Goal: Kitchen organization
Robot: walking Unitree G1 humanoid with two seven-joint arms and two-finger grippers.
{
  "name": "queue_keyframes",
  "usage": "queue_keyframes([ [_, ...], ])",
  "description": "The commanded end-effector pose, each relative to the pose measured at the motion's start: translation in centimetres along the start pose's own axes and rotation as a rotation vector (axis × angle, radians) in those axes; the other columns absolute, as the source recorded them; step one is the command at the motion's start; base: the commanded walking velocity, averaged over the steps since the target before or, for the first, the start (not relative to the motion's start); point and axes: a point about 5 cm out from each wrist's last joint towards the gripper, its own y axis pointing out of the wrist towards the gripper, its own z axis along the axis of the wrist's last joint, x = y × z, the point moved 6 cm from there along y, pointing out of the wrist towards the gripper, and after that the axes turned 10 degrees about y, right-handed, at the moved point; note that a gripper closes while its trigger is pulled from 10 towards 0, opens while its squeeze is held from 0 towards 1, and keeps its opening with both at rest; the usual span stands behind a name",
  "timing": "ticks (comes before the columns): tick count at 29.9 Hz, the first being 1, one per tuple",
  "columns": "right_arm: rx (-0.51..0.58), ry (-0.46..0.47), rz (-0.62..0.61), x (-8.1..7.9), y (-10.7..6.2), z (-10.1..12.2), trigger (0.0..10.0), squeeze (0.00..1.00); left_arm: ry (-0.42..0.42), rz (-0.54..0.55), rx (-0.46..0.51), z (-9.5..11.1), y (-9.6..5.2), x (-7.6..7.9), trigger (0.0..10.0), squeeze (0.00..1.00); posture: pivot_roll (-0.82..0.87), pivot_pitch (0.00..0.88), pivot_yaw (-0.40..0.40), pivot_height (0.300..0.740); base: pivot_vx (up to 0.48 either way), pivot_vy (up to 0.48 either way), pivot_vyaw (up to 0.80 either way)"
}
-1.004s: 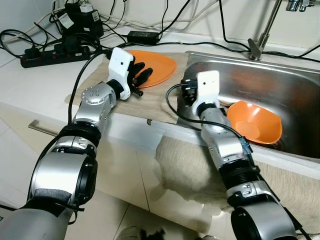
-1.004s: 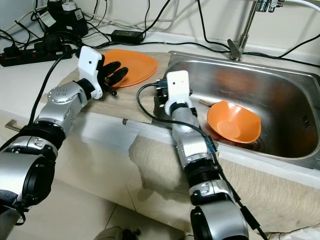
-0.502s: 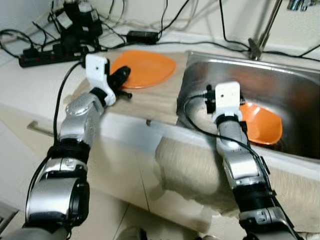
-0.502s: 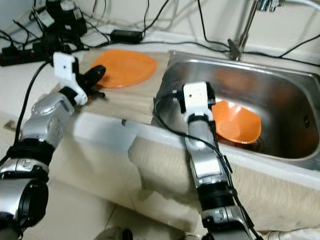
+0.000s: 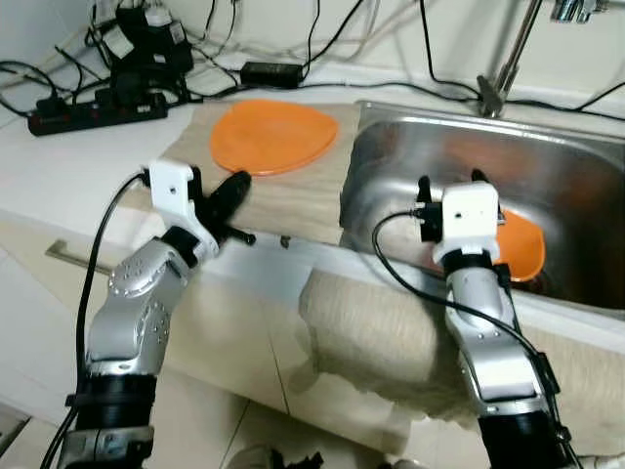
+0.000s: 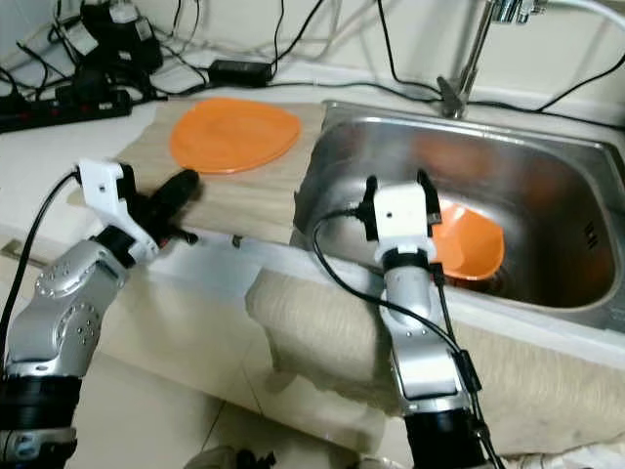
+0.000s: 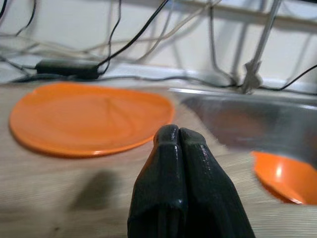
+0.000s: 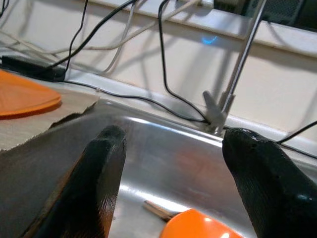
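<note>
An orange plate (image 5: pixel 273 137) lies flat on the wood-grain counter left of the sink (image 5: pixel 391 166). An orange bowl (image 5: pixel 524 246) rests tilted inside the sink, partly hidden behind my right wrist. My left gripper (image 5: pixel 232 186) hovers shut and empty over the counter's front edge, short of the plate (image 7: pixel 89 116). My right gripper (image 8: pixel 171 141) is open wide at the sink's near wall, pointing toward the faucet (image 8: pixel 223 106), with the bowl's rim (image 8: pixel 198 228) just below it and nothing between the fingers (image 8: pixel 104 173).
A power strip (image 5: pixel 93 112), adapters and several cables crowd the back of the counter. A beige towel (image 5: pixel 371 332) hangs over the counter front under the sink. A thin wooden stick (image 8: pixel 158 210) lies in the sink. A drawer handle (image 5: pixel 68 256) sits low on the left.
Both arms have drawn back. The left gripper left the plate's edge and came to the counter's front edge. The right wrist shifted right, in front of the bowl.
</note>
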Motion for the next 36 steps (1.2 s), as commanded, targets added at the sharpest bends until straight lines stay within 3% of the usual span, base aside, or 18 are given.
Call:
queue_keyframes([
  [1, 0.019, -0.016, -0.009, 0.8, -0.5, 0.9, 10.0, 0.0, 0.029, -0.026, 0.023, 1.5, -0.4, 0.8, 0.0, 0.0, -0.01, 0.0, 0.061, 0.74, 0.0, 0.0, 0.0],
  [2, 0.019, -0.016, -0.009, 0.8, -0.5, 0.9, 10.0, 0.0, 0.029, -0.026, 0.023, 1.5, -0.4, 0.8, 0.0, 0.0, -0.01, 0.0, 0.061, 0.74, 0.0, 0.0, 0.0],
  [4, 0.03, -0.037, -0.033, 1.7, -1.5, 1.3, 10.0, 0.0, 0.029, -0.083, 0.002, 1.4, -1.6, 2.5, 0.0, 0.0, 0.0, 0.0, 0.062, 0.74, 0.0, 0.0, 0.0],
  [8, -0.003, -0.032, -0.029, 1.6, -1.8, 0.4, 10.0, 0.0, 0.001, -0.091, -0.013, 1.0, -1.5, 2.7, 0.0, 0.0, 0.0, 0.0, 0.056, 0.74, 0.0, 0.0, 0.0],
  [9, -0.005, -0.034, -0.013, 1.0, -1.7, 0.2, 10.0, 0.0, 0.001, -0.067, -0.039, 0.6, -1.0, 2.2, 10.0, 0.0, -0.01, 0.0, 0.061, 0.74, 0.0, 0.0, 0.0],
  [18, -0.008, -0.036, 0.035, -0.6, -1.3, 0.0, 10.0, 0.0, 0.061, -0.072, -0.039, 0.9, -0.2, 2.0, 10.0, 0.0, -0.02, 0.0, 0.073, 0.74, 0.0, 0.0, 0.0],
  [26, 0.017, -0.055, 0.076, -1.7, -1.1, 0.3, 10.0, 0.0, 0.08, -0.125, -0.037, 1.1, 0.3, 3.2, 10.0, 0.0, -0.02, 0.0, 0.076, 0.74, 0.339, 0.336, 0.0],
  [36, -0.007, -0.059, 0.11, -2.6, -1.1, -0.4, 10.0, 0.0, 0.105, -0.165, -0.035, 0.9, 0.5, 4.3, 10.0, 0.0, -0.01, 0.0, 0.071, 0.74, 0.363, 0.313, -0.69],
])
